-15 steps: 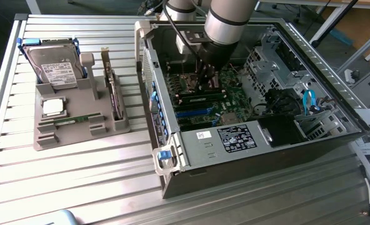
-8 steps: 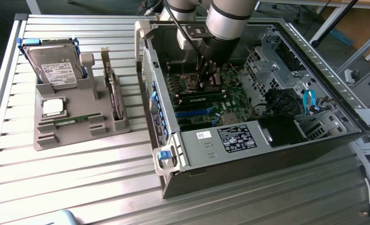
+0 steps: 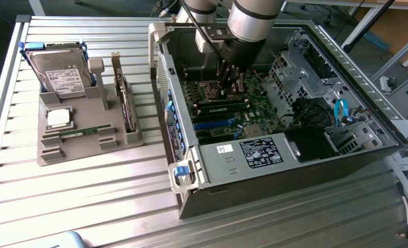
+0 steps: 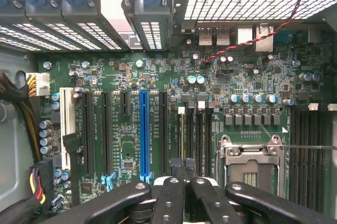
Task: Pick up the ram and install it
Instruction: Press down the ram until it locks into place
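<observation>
A: Listing the exterior view first. Item one?

B: Worktop [image 3: 86, 206], ribbed metal. Grey holder [image 3: 86, 150] on it, at the exterior view's left. Open computer case [image 3: 273, 150] lying on its side, centre to right.

A: Contents of the holder?

B: Hard drive [image 3: 62, 72] at the upper end, standing in a blue frame. Processor chip [image 3: 57, 118], square and silver, below it. Expansion card [image 3: 124, 98], upright on its edge along the holder's right side. One ram [image 3: 76, 133], standing on its long edge in a groove just below the processor chip, untouched.

A: Arm?

B: Arm [image 3: 248, 20] enters from the top centre and reaches down into the case. Pincer [image 3: 224, 88] is low over the motherboard, well apart from the holder.

A: Wrist view?

B: Motherboard [image 4: 158, 76], green. Blue slot [image 4: 144, 129] among black expansion slots. Memory slots [image 4: 197, 134] between the blue slot and the processor socket [image 4: 250, 163]. Pincer [image 4: 183, 174] sits directly over the memory slots.

A: Pincer state?

B: Pressed together. No stick sits between the tips.
</observation>
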### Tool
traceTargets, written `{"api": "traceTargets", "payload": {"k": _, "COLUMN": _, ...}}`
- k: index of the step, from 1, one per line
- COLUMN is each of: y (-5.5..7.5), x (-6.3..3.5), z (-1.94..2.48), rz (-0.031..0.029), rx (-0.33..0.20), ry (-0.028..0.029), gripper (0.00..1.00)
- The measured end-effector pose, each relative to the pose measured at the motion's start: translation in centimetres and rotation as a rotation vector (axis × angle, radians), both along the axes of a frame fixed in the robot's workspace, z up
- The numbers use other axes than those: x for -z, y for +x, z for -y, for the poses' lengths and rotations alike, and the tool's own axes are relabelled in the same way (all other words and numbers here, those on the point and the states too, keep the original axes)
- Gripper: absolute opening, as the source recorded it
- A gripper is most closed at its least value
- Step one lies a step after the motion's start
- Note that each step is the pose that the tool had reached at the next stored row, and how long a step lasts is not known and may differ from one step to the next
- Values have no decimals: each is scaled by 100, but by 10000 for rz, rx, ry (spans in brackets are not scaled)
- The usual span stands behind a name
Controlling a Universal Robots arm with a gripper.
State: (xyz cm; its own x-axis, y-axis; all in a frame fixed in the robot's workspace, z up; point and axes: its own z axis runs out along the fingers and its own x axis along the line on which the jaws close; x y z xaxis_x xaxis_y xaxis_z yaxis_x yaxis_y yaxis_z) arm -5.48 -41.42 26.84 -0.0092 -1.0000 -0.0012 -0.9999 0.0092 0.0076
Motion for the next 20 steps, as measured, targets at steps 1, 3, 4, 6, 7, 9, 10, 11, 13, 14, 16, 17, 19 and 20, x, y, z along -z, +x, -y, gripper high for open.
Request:
{"api": "traceTargets", "payload": {"k": 1, "y": 0, "x": 0, "z": 0, "rz": 0, "rx": 0, "ry": 0, "gripper": 11}}
{"api": "traceTargets", "payload": {"k": 3, "y": 16, "x": -1, "z": 0, "rz": -1, "rx": 0, "ry": -5, "gripper": 11}}
{"api": "traceTargets", "payload": {"k": 4, "y": 31, "x": 0, "z": 0, "rz": -1, "rx": 1, "ry": -7, "gripper": 11}}
{"api": "traceTargets", "payload": {"k": 6, "y": 52, "x": 0, "z": 0, "rz": -1, "rx": 0, "ry": -9, "gripper": 11}}
{"api": "traceTargets", "payload": {"k": 7, "y": 71, "x": 0, "z": 0, "rz": 0, "rx": 1, "ry": -9, "gripper": 11}}
{"api": "traceTargets", "payload": {"k": 9, "y": 104, "x": 0, "z": 0, "rz": 0, "rx": 0, "ry": -12, "gripper": 11}}
{"api": "traceTargets", "payload": {"k": 10, "y": 129, "x": 0, "z": 0, "rz": 0, "rx": 0, "ry": -13, "gripper": 11}}
{"api": "traceTargets", "payload": {"k": 11, "y": 150, "x": 0, "z": 0, "rz": 0, "rx": 0, "ry": -14, "gripper": 11}}
{"api": "traceTargets", "payload": {"k": 13, "y": 196, "x": 0, "z": 0, "rz": 0, "rx": 1, "ry": -16, "gripper": 11}}
{"api": "traceTargets", "payload": {"k": 14, "y": 224, "x": 0, "z": 0, "rz": 0, "rx": 0, "ry": -18, "gripper": 11}}
{"api": "traceTargets", "payload": {"k": 16, "y": 272, "x": 0, "z": -1, "rz": -1, "rx": 0, "ry": -23, "gripper": 11}}
{"api": "traceTargets", "payload": {"k": 17, "y": 287, "x": 0, "z": -1, "rz": 0, "rx": 0, "ry": -24, "gripper": 11}}
{"api": "traceTargets", "payload": {"k": 19, "y": 313, "x": 0, "z": -1, "rz": -1, "rx": 0, "ry": -27, "gripper": 11}}
{"api": "traceTargets", "payload": {"k": 20, "y": 318, "x": 0, "z": -1, "rz": 0, "rx": 0, "ry": -28, "gripper": 11}}
